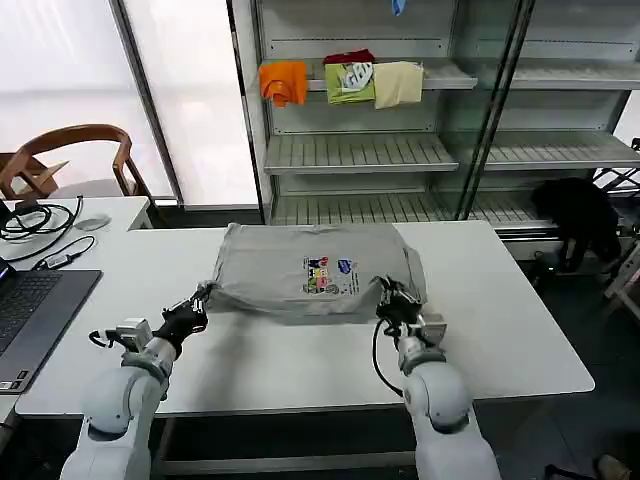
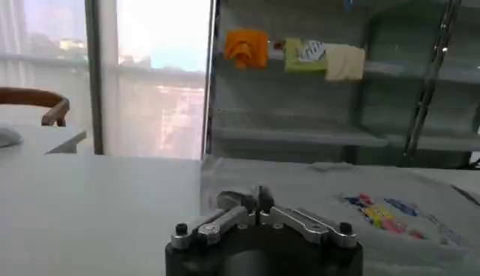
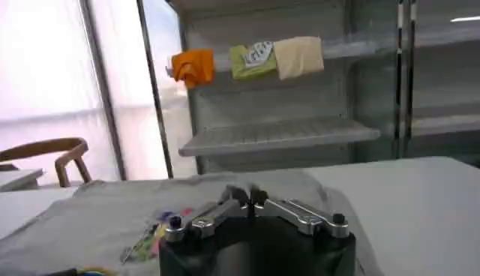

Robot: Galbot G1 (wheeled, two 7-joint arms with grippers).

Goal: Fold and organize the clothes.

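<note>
The grey shirt lies partly folded in the middle of the counter, logo up, its near edge facing me so both arms can work that hem at once. My left gripper sits at the shirt's near left corner, my right gripper at its near right corner. Both sets of jaws look pressed together; whether cloth is pinched between them, I cannot tell. Beyond, folded garments sit on the shelf.
</note>
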